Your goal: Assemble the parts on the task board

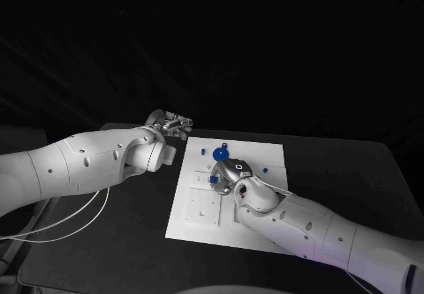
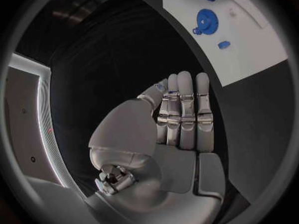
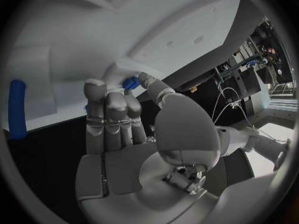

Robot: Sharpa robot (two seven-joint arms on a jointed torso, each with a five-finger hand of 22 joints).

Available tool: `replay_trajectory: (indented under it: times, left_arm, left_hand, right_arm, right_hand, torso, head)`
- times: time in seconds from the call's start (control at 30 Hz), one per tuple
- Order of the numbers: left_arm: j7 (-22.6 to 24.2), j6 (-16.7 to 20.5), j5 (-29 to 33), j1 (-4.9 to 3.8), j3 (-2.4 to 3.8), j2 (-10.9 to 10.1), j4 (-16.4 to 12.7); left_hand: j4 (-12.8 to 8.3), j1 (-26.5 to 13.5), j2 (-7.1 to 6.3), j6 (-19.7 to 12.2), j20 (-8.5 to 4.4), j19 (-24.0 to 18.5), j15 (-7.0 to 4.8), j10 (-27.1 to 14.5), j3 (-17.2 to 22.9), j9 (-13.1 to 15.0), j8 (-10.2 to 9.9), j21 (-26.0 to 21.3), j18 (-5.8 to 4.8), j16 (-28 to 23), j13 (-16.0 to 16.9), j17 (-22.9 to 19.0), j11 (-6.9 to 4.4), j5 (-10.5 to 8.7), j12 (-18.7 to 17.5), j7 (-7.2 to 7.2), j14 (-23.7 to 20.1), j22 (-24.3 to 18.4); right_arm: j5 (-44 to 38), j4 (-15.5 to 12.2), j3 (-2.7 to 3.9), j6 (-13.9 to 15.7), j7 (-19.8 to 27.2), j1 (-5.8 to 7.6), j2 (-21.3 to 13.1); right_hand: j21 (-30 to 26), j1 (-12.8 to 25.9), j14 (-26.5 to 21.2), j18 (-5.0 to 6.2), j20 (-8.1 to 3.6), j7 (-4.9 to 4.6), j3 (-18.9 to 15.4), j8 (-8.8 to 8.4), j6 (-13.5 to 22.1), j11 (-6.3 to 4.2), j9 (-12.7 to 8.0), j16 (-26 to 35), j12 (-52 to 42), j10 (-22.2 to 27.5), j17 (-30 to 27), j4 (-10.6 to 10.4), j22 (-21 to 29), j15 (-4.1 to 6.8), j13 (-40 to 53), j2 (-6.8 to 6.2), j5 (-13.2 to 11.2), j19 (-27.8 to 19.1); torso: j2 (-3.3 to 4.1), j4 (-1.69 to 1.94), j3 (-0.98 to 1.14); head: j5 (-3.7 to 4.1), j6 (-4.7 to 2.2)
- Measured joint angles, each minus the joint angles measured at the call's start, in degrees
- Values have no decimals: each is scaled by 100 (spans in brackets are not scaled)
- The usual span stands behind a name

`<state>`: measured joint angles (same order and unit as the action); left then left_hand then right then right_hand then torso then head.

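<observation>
Right now, this is what you have in front of you:

Board: the white board (image 1: 199, 214) lies in the middle of the black table (image 1: 115, 245), its long sides running from the near edge toward the far edge. You have bare table all round it, widest along the board's left side and toward the table's near left corner.

Gear: a blue gear (image 1: 221, 151) lies flat near the board's far edge; in the left wrist view it is the toothed disc (image 2: 207, 21) with a small blue peg (image 2: 224, 45) lying apart from it on the white surface.

Right hand: your right hand (image 1: 235, 174) is over the middle of the board, well inside its edges. Thumb and a fingertip pinch a small blue part (image 3: 130, 83) right at the board's surface; the other fingers (image 3: 106, 119) lie side by side, curled. You cannot tell whether the part touches the board.

Blue bar: a long blue piece (image 3: 17, 109) sits at the board's edge in the right wrist view, apart from the hand.

Left hand: your left hand (image 1: 170, 125) hangs off the board, just outside its far left corner, over bare table. Its fingers (image 2: 186, 109) are partly bent, with a gap between two of them, holding nothing.
</observation>
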<state>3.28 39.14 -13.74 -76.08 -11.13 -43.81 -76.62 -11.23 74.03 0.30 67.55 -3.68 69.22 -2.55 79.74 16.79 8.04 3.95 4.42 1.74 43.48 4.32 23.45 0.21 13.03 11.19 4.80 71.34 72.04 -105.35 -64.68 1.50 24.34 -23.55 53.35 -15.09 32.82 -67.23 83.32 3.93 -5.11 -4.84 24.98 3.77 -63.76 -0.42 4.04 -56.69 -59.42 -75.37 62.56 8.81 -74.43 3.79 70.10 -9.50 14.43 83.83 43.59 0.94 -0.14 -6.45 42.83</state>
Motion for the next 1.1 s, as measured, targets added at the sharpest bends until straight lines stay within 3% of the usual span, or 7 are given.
replay_trajectory:
  times: [0.5,0.9,1.0,1.1]
  left_arm:
    - [-5,0,0,0,0,-1,2]
    - [-8,-1,0,0,0,0,2]
    - [-9,-1,-1,0,0,0,2]
    - [-11,-1,-1,0,0,0,2]
  left_hand:
    - [0,0,0,0,0,0,0,0,0,0,0,0,0,0,0,0,0,0,0,0,0,-1]
    - [0,0,0,0,0,0,0,0,0,0,0,0,0,0,0,0,0,0,0,0,0,-2]
    - [0,0,0,0,0,0,0,0,0,0,0,0,0,0,0,0,0,0,0,0,0,12]
    - [0,0,0,0,0,0,0,0,0,0,0,0,0,0,0,0,0,0,0,0,0,15]
  right_arm:
    - [6,6,3,-57,0,-8,-10]
    - [-8,38,9,-61,-8,-17,17]
    - [-18,44,11,-58,-12,-17,18]
    - [-25,45,11,-56,-12,-17,18]
  right_hand:
    - [29,-11,0,0,0,35,335,-1,-182,-21,14,0,-22,-21,8,92,-24,0,18,114,-178,0]
    - [29,-11,0,0,0,37,316,-2,-184,-20,12,0,-22,-20,9,74,-24,0,18,114,-178,0]
    - [29,-11,0,0,0,51,328,-19,-258,-20,12,0,-22,-20,11,86,-24,0,18,114,-86,0]
    - [30,24,0,1,0,53,425,-34,-317,-27,15,-11,-22,-27,17,149,-37,0,17,147,247,0]
  torso:
    - [-5,-4,5]
    - [-4,-1,5]
    - [-4,0,2]
    - [-4,-1,2]
  head:
    - [-6,15]
    - [-2,20]
    - [1,24]
    - [2,29]
